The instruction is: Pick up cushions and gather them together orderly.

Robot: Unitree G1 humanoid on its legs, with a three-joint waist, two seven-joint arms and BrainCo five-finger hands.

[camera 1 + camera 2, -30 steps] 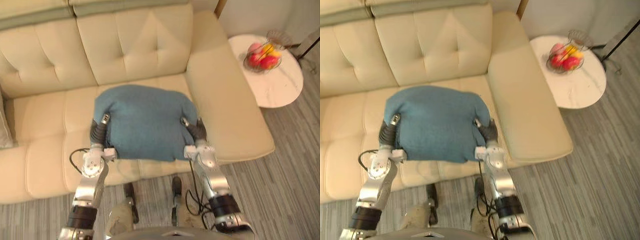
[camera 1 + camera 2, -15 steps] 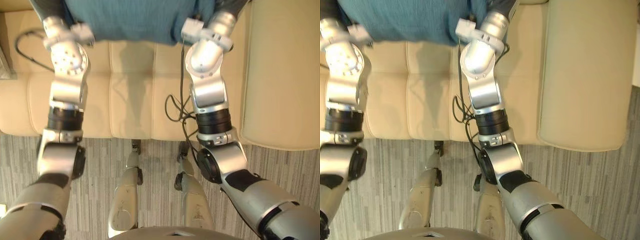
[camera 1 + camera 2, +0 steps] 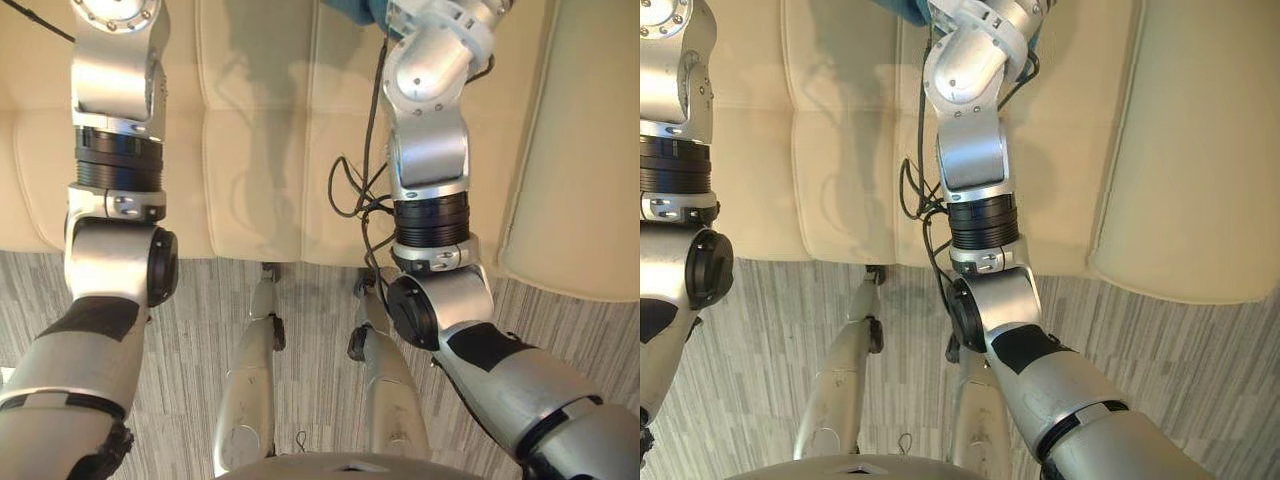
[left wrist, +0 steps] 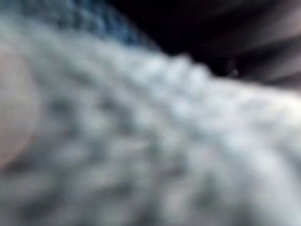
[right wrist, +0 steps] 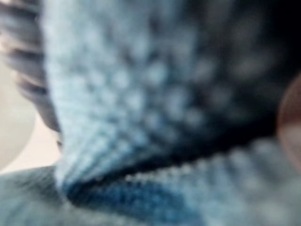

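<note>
The blue knit cushion (image 3: 352, 8) lies ahead of both arms, at the far edge of the eye views, above the cream sofa seat (image 3: 260, 150). A near corner of it is visible just beside the right wrist; its long axis cannot be told. In the wrist views, knit fabric sits very close against the left hand (image 4: 263, 33) and the right hand (image 5: 19, 52). Both hands are closed on the cushion. Judgement: both arms are about equally near. The sofa armrest (image 3: 590, 150) stands to the right. Nothing else lies on the visible seat.
</note>
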